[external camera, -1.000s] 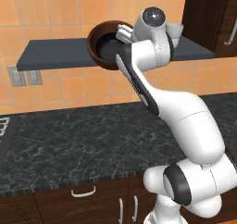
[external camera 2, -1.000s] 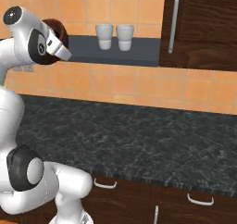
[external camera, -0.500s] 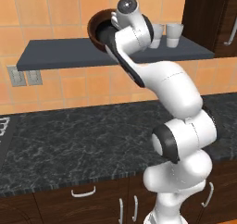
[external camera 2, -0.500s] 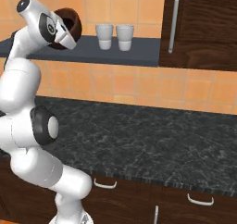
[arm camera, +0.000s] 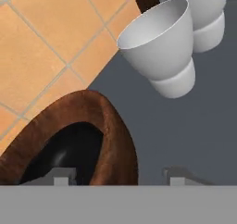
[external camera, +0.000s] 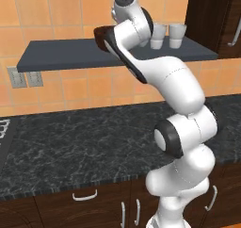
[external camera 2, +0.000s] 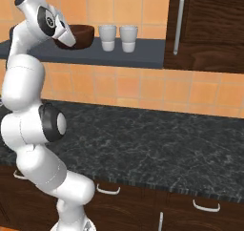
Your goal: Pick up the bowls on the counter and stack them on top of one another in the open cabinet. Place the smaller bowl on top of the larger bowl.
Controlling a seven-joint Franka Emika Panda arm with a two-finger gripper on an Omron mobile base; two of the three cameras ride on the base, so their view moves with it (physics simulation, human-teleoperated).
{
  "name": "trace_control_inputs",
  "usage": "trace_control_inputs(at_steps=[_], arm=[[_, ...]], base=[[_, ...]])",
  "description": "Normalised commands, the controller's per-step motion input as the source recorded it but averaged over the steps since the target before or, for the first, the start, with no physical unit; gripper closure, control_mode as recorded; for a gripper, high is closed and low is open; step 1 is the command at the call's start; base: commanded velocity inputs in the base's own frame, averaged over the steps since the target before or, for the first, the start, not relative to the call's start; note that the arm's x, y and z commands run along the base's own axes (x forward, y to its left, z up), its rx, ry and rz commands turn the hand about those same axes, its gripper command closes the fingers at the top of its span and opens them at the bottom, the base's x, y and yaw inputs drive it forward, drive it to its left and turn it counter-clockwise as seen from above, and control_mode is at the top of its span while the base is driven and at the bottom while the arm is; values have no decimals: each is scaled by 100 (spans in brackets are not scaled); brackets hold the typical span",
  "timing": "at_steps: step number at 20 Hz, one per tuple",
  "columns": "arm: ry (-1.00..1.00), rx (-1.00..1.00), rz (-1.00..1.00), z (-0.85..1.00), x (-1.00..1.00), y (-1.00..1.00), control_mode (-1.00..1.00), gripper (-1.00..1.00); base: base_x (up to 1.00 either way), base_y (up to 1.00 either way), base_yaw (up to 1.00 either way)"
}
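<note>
Fingers spread apart astride brown bowl rim (black bowl inside) on shelf; I see nothing gripped.

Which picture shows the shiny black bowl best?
The hand view: the shiny black bowl sits inside the reddish-brown wooden bowl, seen close. Both base views give just the brown bowl's outside on the grey-blue shelf; I can't make out the black one there.

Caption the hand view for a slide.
Fingers straddle the brown bowl's rim on the grey shelf, two pale cups beside it.
</note>
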Motion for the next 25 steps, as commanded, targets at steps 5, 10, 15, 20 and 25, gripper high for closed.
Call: trace_control_inputs(at_steps=[5,10,15,20,25], arm=[[-27,5,0,-35,-100,-37,-100,-100],[-22,6,0,-83,-100,-55,-100,-100],[-4,1,-1,-100,-100,-65,-100,-100],[0,0,-5,-100,-100,-67,-100,-100],[-13,3,-9,-49,-100,-73,-100,-100]], base=[[0,0,0],[0,0,0],[0,0,0],[0,0,0],[0,0,0]])
